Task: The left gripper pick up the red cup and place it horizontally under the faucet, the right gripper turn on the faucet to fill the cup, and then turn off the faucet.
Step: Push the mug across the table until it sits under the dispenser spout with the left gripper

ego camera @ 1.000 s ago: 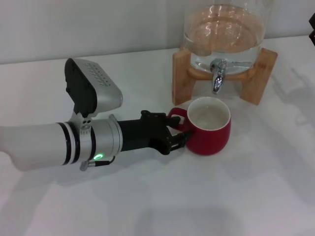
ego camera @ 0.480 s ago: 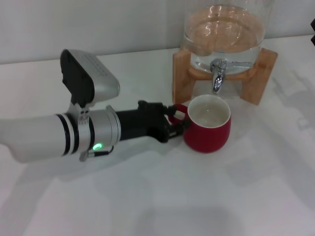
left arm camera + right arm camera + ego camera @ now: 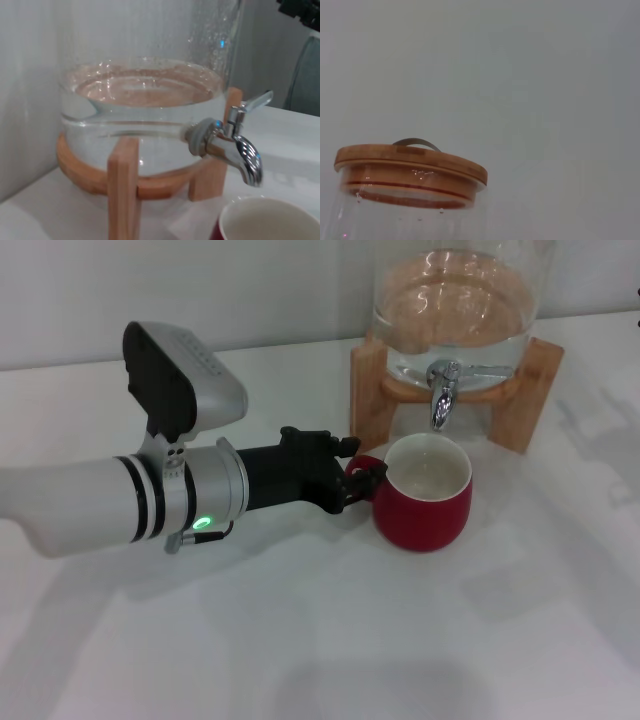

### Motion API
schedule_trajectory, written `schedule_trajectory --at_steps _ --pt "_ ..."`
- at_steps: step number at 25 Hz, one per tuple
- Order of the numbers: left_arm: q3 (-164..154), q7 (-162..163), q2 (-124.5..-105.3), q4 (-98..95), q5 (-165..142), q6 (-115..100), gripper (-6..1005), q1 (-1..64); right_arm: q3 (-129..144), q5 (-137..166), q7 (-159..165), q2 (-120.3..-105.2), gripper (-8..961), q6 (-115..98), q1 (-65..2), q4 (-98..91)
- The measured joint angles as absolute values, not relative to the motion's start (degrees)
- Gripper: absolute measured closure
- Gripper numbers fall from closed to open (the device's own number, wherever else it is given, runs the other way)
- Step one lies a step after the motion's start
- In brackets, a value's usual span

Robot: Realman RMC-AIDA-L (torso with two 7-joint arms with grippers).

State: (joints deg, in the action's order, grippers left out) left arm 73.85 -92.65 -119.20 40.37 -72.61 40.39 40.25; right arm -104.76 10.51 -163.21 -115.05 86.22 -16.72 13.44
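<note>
So my left end effector (image 3: 360, 480) is part open at the little loop handle of the red cup (image 3: 424, 502), coming in from the cup's left side with my arm lying nearly flat over the tabletop (image 3: 330, 640). The cup sits upright with its mouth up, right in front of the wooden stand (image 3: 367, 390), and it looks empty.

The thing that matters: the faucet (image 3: 441, 400) spout is just behind and above the cup's far rim, and I'd say it's over the edge of the mouth rather than dead centre. In my left wrist view the spout (image 3: 245, 160) hangs just above the cup rim (image 3: 265, 220), a bit apart from it. So any nudge I'd make is a small push away from me, toward the jar (image 3: 460, 300).

The stand's legs sit on either side of the spout, so there's not much room sideways back there. Everything toward me and to the right of the cup looks wide open.

The faucet lever points off to my right, which suits my right end effector, but it isn't in the head view. Its wrist camera only shows the jar's wooden lid (image 3: 410, 165), so I can't tell whether it's apart or together.
</note>
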Motion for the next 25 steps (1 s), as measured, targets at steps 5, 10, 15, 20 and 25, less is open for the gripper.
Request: schedule_trajectory --at_steps 5,10,15,20,25 --pt "74.83 -92.88 -119.07 43.75 -72.58 41.23 531 35.44 -104.76 10.47 -163.21 -115.05 354 85.91 -16.98 12.76" --pt "75.33 -93.50 -118.94 46.74 -74.49 43.63 531 31.71 -104.76 10.49 -163.21 -115.05 354 85.83 -17.14 12.70" --pt "75.61 -92.96 -119.13 45.91 -78.04 46.63 531 32.13 -103.89 10.53 -163.21 -115.05 354 85.79 -17.73 12.73" --pt "75.62 -91.26 -119.10 44.12 -78.39 46.34 530 35.34 -103.36 10.55 -163.20 -115.05 354 86.09 -17.72 12.95" --pt "75.60 -89.65 -119.23 38.95 -78.20 45.10 530 41.91 -103.27 10.55 -163.15 -115.05 354 86.90 -17.43 12.97"
